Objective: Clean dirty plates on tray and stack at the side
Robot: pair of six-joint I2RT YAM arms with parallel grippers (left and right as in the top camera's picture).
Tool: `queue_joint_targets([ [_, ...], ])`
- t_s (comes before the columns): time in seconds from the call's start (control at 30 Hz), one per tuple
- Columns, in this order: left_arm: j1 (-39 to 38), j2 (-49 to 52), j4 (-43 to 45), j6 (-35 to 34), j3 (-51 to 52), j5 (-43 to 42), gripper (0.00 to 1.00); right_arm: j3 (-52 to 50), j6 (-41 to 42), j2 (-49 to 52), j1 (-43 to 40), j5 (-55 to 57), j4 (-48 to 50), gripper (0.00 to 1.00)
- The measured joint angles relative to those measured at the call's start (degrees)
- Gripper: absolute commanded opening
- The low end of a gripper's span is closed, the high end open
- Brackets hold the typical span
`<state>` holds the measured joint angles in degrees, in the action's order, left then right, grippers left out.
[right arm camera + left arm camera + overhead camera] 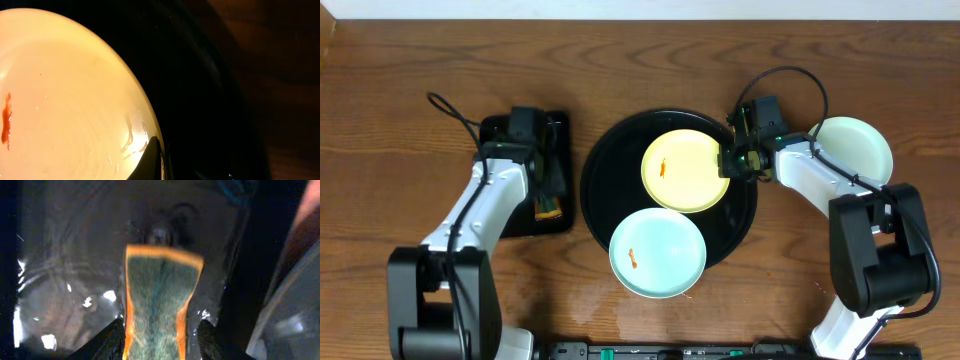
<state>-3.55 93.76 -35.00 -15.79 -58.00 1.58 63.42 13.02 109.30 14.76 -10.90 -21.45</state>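
The round black tray (605, 175) holds the pale yellow plate (685, 170), which bears an orange smear. A mint-blue plate (657, 252) with a smear lies over the tray's front rim. A second mint-blue plate (855, 148) lies on the bare wood at the right. My right gripper (725, 162) is shut on the yellow plate's right rim; the right wrist view shows one finger (155, 160) on top of the yellow plate (65, 100), the other hidden. My left gripper (548, 192) is open above a green and orange sponge (160, 290) in the rectangular tray.
The smaller rectangular black tray (562, 135) lies left of the round tray, with the sponge (549, 208) at its front; its wet floor (60, 280) shows in the left wrist view. Brown wood tabletop (880, 250) lies all round. Arm cables loop above both wrists.
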Motion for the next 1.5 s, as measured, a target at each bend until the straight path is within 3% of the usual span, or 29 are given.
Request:
queue_joint_targets([
  [0.07, 0.0, 0.1, 1.4, 0.0, -0.1, 0.4, 0.49, 0.0, 0.0, 0.0, 0.0, 0.0, 0.0, 0.01],
  [0.27, 0.0, 4.7, 5.3, 0.2, 0.8, 1.0, 0.32, 0.0, 0.0, 0.0, 0.0, 0.0, 0.0, 0.01],
  [0.37, 0.0, 8.2, 5.3, 0.2, 1.1, 1.4, 0.08, 0.0, 0.0, 0.0, 0.0, 0.0, 0.0, 0.01],
  [0.57, 0.0, 8.6, 3.9, 0.6, 0.6, 1.6, 0.08, 0.0, 0.0, 0.0, 0.0, 0.0, 0.0, 0.01],
  [0.7, 0.0, 7.8, -3.3, 0.7, -1.6, 1.4, 0.07, 0.0, 0.0, 0.0, 0.0, 0.0, 0.0, 0.01],
  [0.9, -0.6, 2.0, -9.6, 1.7, -11.2, -3.2, 0.07, 0.0, 0.0, 0.0, 0.0, 0.0, 0.1, 0.01],
  [1.17, -10.3, -3.0, 0.7, -0.2, -17.0, -13.0, 0.07, 0.0, 0.0, 0.0, 0.0, 0.0, -0.1, 0.01],
  [1.5, -26.1, 9.8, 13.6, -7.0, -16.9, -15.0, 0.07, 0.6, -0.1, 0.0, 0.0, 0.0, -2.7, 0.01],
])
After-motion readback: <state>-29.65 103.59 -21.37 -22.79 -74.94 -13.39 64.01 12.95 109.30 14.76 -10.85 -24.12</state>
